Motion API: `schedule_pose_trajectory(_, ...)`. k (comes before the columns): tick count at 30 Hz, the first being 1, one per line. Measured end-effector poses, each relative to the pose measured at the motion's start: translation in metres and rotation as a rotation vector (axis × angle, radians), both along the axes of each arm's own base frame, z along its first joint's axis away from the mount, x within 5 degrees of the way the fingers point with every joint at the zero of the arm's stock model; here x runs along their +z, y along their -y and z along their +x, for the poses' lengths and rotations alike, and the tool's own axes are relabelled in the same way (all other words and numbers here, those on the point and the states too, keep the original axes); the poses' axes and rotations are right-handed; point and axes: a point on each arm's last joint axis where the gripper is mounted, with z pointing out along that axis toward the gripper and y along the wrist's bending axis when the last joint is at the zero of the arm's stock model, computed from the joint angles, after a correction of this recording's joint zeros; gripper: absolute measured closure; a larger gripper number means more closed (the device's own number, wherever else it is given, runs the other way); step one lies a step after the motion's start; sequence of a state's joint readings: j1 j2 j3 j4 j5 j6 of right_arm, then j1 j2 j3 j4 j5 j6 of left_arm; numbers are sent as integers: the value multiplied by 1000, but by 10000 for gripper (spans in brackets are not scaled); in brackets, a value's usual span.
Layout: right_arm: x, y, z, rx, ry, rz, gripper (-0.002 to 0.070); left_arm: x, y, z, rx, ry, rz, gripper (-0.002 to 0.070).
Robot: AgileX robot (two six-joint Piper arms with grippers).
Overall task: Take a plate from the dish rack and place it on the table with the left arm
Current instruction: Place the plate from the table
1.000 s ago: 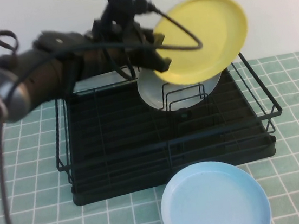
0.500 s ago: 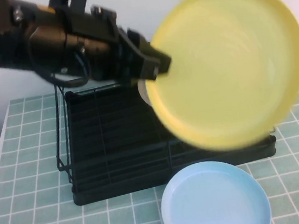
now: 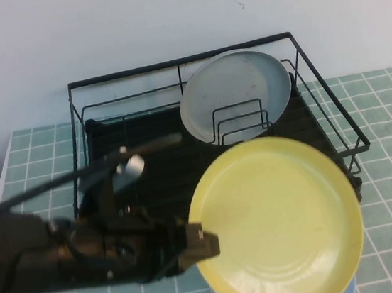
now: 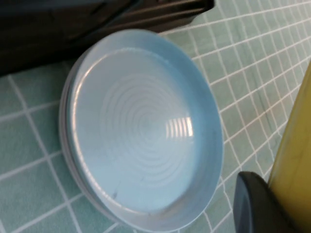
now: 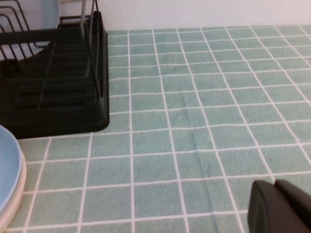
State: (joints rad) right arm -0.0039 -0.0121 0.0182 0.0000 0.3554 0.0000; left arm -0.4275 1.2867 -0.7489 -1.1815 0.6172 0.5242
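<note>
Tiled counter (image 3: pixel 31 145), white wall. Left jaws (image 3: pixel 202 244) clamp plate (image 3: pixel 277 222) rim, now lowered from above rack (image 3: pixel 148 166) over blue plate (image 4: pixel 141 131); release pending. Right jaws (image 5: pixel 277 206): empty.

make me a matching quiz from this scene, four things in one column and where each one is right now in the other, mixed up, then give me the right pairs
Things
1. yellow plate
2. grey-white plate
3. light blue plate
4. right gripper

Places
A. standing on edge in the dish rack
B. lying flat on the table, in front of the rack
C. held by its rim in the left gripper, above the blue plate
D. over bare tiles, to the rack's right, holding nothing

Pairs: 1-C, 2-A, 3-B, 4-D
</note>
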Motion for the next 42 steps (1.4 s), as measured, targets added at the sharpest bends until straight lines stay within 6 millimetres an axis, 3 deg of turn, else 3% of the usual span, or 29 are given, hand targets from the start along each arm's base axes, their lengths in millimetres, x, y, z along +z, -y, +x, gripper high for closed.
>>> schedule_pose_trajectory(5,0,0,0,0,0,0,678,-34,-3,-5,56,-56,-35,608)
schedule_pose_trajectory(17,0,0,0,0,0,0,678,-84,7,13,38,-167,3,608)
schedule_pose_trajectory(20,0,0,0,0,0,0,678,-88,8,14,30,-160,13,590)
schedule_pose_trajectory(22,0,0,0,0,0,0,678,-87,8,15,41,-154,1,531)
schedule_pose_trajectory(26,0,0,0,0,0,0,678,-85,9,17,68,-162,-31,342)
schedule_pose_trajectory(29,0,0,0,0,0,0,678,-80,9,17,81,-152,-51,285)
schedule_pose_trajectory(34,0,0,0,0,0,0,678,-61,6,13,73,-59,-67,316)
schedule_pose_trajectory(42,0,0,0,0,0,0,678,-6,-13,-8,69,257,-12,443)
